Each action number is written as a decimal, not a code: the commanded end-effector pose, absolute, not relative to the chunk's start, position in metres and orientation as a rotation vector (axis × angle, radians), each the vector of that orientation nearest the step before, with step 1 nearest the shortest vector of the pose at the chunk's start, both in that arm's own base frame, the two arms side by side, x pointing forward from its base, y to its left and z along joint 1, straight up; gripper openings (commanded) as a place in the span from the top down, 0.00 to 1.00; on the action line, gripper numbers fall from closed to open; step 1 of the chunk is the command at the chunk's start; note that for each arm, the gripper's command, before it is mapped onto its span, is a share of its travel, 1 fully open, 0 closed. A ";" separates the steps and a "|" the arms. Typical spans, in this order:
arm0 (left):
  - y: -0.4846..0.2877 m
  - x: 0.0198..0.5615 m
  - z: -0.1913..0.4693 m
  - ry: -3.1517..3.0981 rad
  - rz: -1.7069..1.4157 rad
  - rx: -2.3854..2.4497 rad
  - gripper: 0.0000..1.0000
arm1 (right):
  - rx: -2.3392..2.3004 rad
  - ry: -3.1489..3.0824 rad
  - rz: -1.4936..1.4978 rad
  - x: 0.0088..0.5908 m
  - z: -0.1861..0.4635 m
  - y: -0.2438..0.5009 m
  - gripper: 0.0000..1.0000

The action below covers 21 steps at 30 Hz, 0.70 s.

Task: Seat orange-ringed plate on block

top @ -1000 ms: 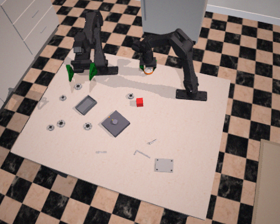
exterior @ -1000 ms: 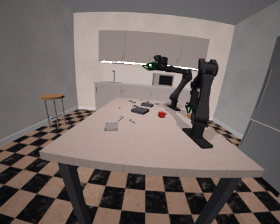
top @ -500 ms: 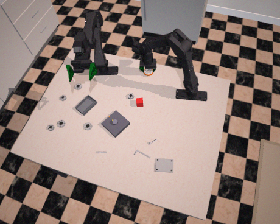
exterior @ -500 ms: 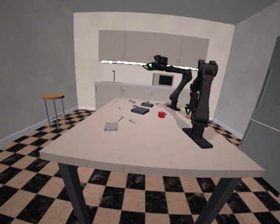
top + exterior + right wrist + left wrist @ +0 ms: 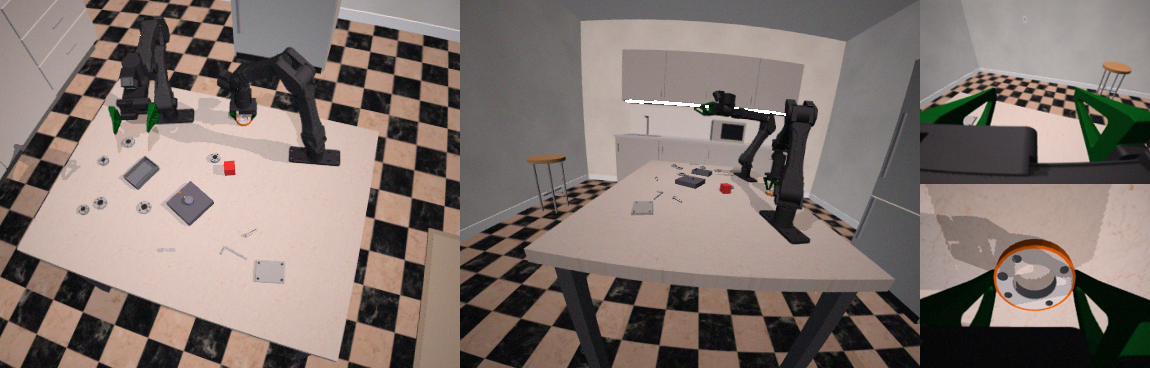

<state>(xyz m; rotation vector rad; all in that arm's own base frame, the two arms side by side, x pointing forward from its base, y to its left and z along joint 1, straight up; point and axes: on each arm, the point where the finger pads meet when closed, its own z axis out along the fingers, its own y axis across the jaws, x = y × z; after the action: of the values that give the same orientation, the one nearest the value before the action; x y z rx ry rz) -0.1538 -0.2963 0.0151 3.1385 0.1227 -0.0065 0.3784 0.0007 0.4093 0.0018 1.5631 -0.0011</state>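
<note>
My left gripper point(image 5: 243, 116) is shut on the orange-ringed plate point(image 5: 1034, 280), a grey disc with a large centre hole and several small holes. It holds the plate above the table's far edge. The plate also shows in the top view point(image 5: 243, 120). The dark grey block point(image 5: 189, 202) with its round post point(image 5: 188, 199) lies flat near the table's middle, well away from the plate. My right gripper point(image 5: 133, 119) is open and empty, raised high at the far left; its green fingers show in the right wrist view point(image 5: 1035, 107).
Several grey flanges point(image 5: 100, 202) lie on the left part of the table. A grey tray point(image 5: 141, 171) and a red cube point(image 5: 229, 167) lie beside the block. A light grey plate point(image 5: 269, 271), a hex key point(image 5: 232, 252) and small screws lie nearer the front.
</note>
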 end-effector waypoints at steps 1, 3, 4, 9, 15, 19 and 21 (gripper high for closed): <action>-0.295 -0.155 0.014 0.129 -0.018 3.129 1.00 | 0.002 1.486 0.006 0.368 0.441 0.004 0.00; -0.298 -0.157 0.012 0.128 -0.020 3.127 1.00 | 0.002 1.486 0.006 0.368 0.441 0.004 0.00; -0.293 -0.154 0.012 0.129 -0.015 3.131 1.00 | 0.002 1.486 0.006 0.368 0.441 0.004 0.00; -0.294 -0.155 0.006 0.128 -0.008 3.141 1.00 | 0.002 1.486 0.006 0.368 0.441 0.004 0.00; -0.306 -0.162 0.021 0.121 -0.042 3.109 0.23 | 0.002 1.486 0.006 0.368 0.441 0.004 0.00; -0.307 -0.162 0.021 0.121 -0.043 3.107 0.23 | 0.002 1.486 0.006 0.368 0.441 0.004 0.00; -0.307 -0.162 0.021 0.121 -0.043 3.107 0.23 | 0.002 1.486 0.006 0.368 0.441 0.004 0.00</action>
<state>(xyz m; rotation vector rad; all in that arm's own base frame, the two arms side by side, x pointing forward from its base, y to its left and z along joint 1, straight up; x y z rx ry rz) -0.1539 -0.2968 0.0111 3.1360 0.1240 -0.0080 0.3784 0.0007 0.4093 0.0018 1.5631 -0.0011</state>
